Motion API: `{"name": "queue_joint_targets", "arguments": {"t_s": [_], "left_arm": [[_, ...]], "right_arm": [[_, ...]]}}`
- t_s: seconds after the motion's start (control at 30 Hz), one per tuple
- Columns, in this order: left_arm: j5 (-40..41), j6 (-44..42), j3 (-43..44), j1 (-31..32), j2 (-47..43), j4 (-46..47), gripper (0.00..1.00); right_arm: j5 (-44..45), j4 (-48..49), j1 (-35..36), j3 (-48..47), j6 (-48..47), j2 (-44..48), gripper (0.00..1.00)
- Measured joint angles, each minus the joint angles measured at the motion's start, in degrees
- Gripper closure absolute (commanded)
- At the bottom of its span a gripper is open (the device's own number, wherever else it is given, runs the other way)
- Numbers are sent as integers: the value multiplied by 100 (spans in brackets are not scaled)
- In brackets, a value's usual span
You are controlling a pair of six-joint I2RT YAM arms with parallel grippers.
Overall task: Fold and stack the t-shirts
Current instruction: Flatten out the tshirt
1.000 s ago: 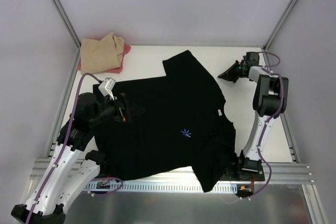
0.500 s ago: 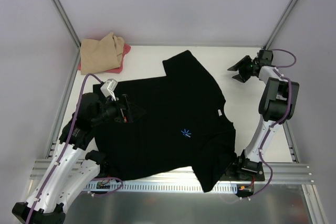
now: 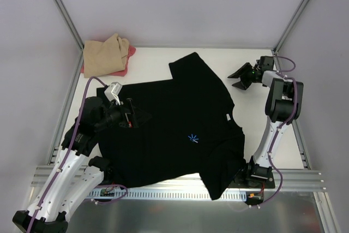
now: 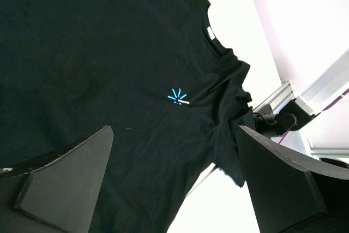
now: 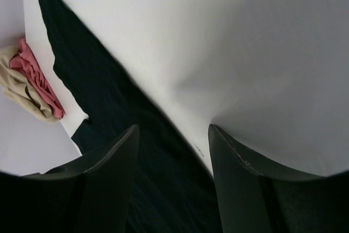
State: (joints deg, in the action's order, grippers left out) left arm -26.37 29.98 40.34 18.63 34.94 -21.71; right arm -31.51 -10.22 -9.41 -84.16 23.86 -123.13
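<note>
Black t-shirt point(image 3: 174, 129): spread front side up across the middle of the desk point(image 3: 163, 61), lying at a slant, neck opening toward the right arm and hem toward the left arm.
Chest mark point(image 3: 192, 138): small light-blue starburst, facing up near the middle of the cloth; sharp in the left wrist view point(image 4: 177, 97).
Neck label point(image 3: 225, 116): a small white tab at the collar, on the shirt's right-hand edge.
Sleeves: one points toward the far side of the desk; the other runs to the near edge and drapes over the rail beside the right arm's base point(image 3: 256, 174).
Wrinkles: soft folds around the collar and near sleeve; the body lies mostly flat.
Tan t-shirt point(image 3: 106, 53): bunched in the far left corner, well apart from the black one.
Pink-red t-shirt point(image 3: 128, 61): under the tan one, its edge showing at the right and near sides.
Left claw point(image 3: 143, 117): released, jaws spread wide with nothing between them, poised over the hem side of the black t-shirt; it does not touch the cloth.
Right claw point(image 3: 235, 80): released, jaws parted and holding nothing, above bare desk near the far right, just beyond the shirt's far sleeve.
</note>
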Motion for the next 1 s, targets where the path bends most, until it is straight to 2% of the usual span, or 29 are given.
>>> {"name": "queue_joint_targets", "arguments": {"t_s": [0.33, 0.43, 0.47, 0.5, 0.53, 0.8, 1.0], "left_arm": [[0, -2, 0, 0, -7, -2, 1], [0, -2, 2, 0, -7, -4, 1], [0, -2, 2, 0, -7, -4, 1], [0, -2, 2, 0, -7, -4, 1], [-2, -4, 11, 0, -7, -20, 1], [15, -111, 251, 0, -120, -236, 1], [94, -116, 260, 0, -387, -474, 1]], "right_arm": [[-385, 236, 509, -24, 114, -144, 41], [-426, 236, 643, -24, 125, -146, 44], [-431, 232, 678, -24, 125, -149, 69], [-431, 232, 715, -24, 85, -162, 82], [-435, 227, 756, -24, 114, -197, 99], [-422, 125, 855, -22, 203, -358, 100], [170, -17, 649, -22, 136, -170, 100]]}}
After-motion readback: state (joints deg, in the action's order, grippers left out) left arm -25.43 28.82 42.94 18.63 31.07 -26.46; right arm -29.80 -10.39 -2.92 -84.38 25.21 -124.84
